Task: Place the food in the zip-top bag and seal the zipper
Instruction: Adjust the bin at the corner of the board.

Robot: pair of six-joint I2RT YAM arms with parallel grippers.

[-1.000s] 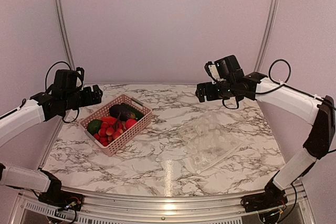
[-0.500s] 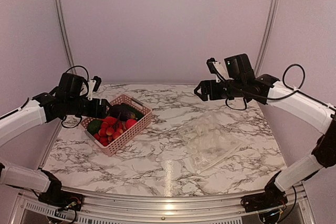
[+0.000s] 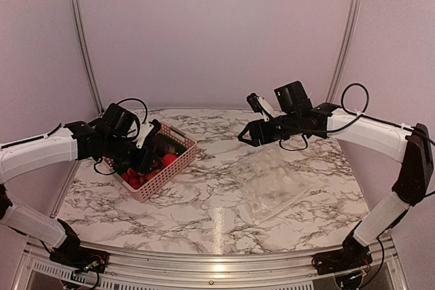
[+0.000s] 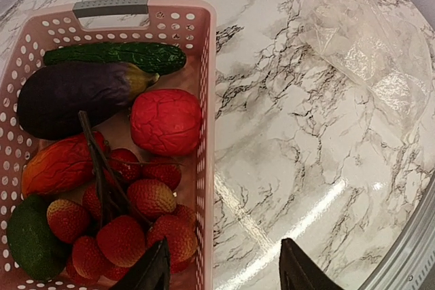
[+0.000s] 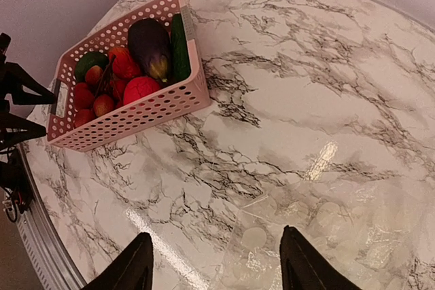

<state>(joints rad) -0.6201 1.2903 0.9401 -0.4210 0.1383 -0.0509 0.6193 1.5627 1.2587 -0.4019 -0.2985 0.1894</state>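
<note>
The food (image 4: 122, 236) lies in a pink lattice basket (image 4: 207, 100): red strawberries, a red lumpy piece (image 4: 166, 120), a dark eggplant (image 4: 75, 93), a green cucumber (image 4: 115, 56), an avocado and an orange-red piece. My left gripper (image 4: 224, 273) hangs open just above the basket's near corner (image 3: 151, 161), one finger over the strawberries and the other outside the wall, holding nothing. The zip-top bag (image 3: 272, 181) lies flat and empty on the marble. My right gripper (image 5: 217, 263) is open above the bag's far-left edge. I cannot make out the zipper.
The basket (image 3: 170, 164) stands at the table's left with a grey handle (image 4: 112, 6) at its far end. The metal table rim (image 4: 408, 263) runs close by in the left wrist view. Bare marble (image 3: 204, 195) lies between basket and bag.
My left arm swung right and dropped over the basket, its jaws narrowing. My right arm moved left and lower, toward the bag's far-left side. Basket and bag stayed put.
</note>
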